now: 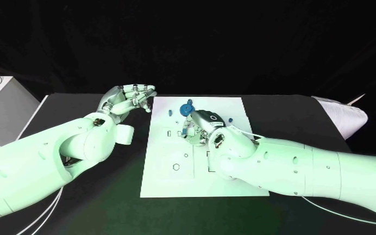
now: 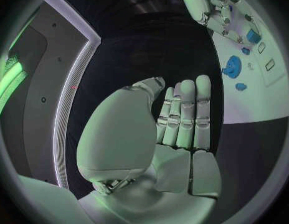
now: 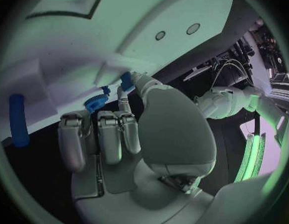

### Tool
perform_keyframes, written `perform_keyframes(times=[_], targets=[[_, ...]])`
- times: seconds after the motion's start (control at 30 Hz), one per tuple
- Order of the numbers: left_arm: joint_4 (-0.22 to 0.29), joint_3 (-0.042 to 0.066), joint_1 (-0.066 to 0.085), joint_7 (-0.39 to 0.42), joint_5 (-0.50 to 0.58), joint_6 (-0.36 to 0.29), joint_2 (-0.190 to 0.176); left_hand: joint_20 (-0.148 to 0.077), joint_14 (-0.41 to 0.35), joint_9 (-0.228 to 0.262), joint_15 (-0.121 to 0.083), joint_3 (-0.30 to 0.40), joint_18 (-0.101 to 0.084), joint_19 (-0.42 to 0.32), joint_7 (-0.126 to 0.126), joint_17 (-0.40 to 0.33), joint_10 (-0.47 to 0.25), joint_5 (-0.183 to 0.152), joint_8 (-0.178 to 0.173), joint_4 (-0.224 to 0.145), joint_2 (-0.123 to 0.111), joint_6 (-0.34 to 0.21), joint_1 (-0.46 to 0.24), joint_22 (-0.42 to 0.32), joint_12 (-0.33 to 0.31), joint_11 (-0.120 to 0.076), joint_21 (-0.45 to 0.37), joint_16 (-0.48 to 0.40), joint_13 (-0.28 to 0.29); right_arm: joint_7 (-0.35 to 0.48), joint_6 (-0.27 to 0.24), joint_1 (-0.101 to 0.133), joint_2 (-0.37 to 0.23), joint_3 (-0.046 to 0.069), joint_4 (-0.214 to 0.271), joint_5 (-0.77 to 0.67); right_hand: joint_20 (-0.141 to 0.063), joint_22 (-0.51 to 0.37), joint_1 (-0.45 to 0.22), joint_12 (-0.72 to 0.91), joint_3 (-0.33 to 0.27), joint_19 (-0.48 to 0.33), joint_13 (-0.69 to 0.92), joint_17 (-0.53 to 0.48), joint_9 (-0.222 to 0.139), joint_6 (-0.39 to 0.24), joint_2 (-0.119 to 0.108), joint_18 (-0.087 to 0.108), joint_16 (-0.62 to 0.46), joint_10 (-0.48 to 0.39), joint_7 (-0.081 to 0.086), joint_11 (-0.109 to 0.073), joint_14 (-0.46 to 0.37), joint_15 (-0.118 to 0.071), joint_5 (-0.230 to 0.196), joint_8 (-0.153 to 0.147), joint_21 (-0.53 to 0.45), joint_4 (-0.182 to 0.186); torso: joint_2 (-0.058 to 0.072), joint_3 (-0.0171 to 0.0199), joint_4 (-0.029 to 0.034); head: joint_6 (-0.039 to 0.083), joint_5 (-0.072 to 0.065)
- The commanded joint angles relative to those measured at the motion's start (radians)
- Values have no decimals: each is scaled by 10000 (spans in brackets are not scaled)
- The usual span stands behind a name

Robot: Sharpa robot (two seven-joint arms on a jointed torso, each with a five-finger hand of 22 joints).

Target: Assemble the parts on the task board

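White task board (image 1: 205, 175) lies mid-table on the black cloth, several of its cut-outs near the robot unfilled, so most of the assembly looks left to do; a blue round gear-like part (image 1: 186, 108) sits at its far edge with a small blue piece (image 1: 232, 119) to the right. Right hand (image 1: 203, 128) is down over the board's far middle, pinching a small blue part (image 3: 126, 80) at its fingertips, arm covering the board's right side. Left hand (image 1: 129, 98) hovers off the board's far-left corner, fingers loosely together, holding nothing, clear of the work.
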Motion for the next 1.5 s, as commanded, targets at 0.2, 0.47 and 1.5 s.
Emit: perform_keyframes(times=[0.2,0.47,1.5], targets=[[19,4,4,35,-20,154,-1,6,-94,15,7,44,66,-90,-6,-14,-32,-42,50,-12,29,-36,-82,9,61,15,67,53,10,163,134,-21,21,-14,-24,-83,160,2351,-220,22,-395,910,2627,2634,-138,-546,-177,-57,43,1071,172,166,1043,176,-374,-215,-77,120,-4,4,-5,2,21],[17,4,4,32,-20,152,-6,6,-94,15,7,44,66,-90,-6,-14,-32,-42,50,-12,29,-36,-82,9,61,15,67,53,10,282,100,-21,9,-21,-18,-39,216,2322,-180,22,-684,895,2627,2634,-176,-685,-203,-47,43,1071,213,206,1043,221,-593,-275,-110,194,6,7,-7,-5,23],[-1227,3,209,-5396,-5351,2126,1117,-423,4439,1620,-501,-1507,-677,2952,-531,8118,430,118,2748,456,233,-802,-2171,4419,11032,-602,3438,5466,8737,5544,-1287,685,-2084,27,749,4657,415,2131,878,-573,-1892,783,2133,2634,-479,-934,196,19,43,474,403,386,1043,398,149,-525,-347,651,-393,154,-92,67,128]])
